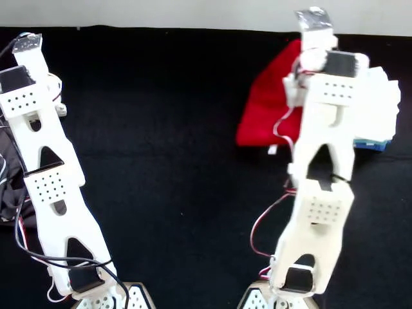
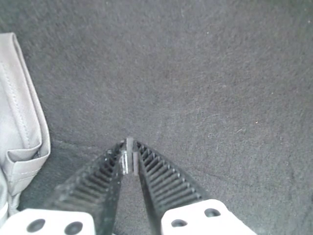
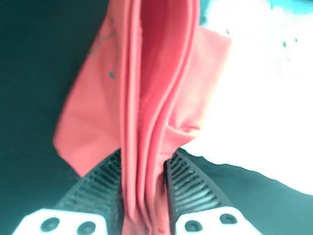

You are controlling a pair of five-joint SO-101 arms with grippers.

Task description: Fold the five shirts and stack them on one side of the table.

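A red shirt (image 1: 265, 106) is held up at the table's far right, partly over a white folded shirt (image 1: 381, 103) that rests on a blue one (image 1: 374, 145). My right gripper (image 3: 144, 188) is shut on several folded layers of the red shirt (image 3: 156, 73), with the white shirt (image 3: 259, 98) just beside it. At the far left, my left gripper (image 2: 129, 157) is shut with nothing in it, just above the black tabletop. A grey shirt (image 2: 19, 122) lies flat close beside it.
A dark garment (image 1: 9, 187) is heaped at the left edge of the table, behind the left arm (image 1: 48, 180). The black tabletop (image 1: 167, 129) stretches between the two arms. The right arm (image 1: 322, 193) hides part of the shirt pile.
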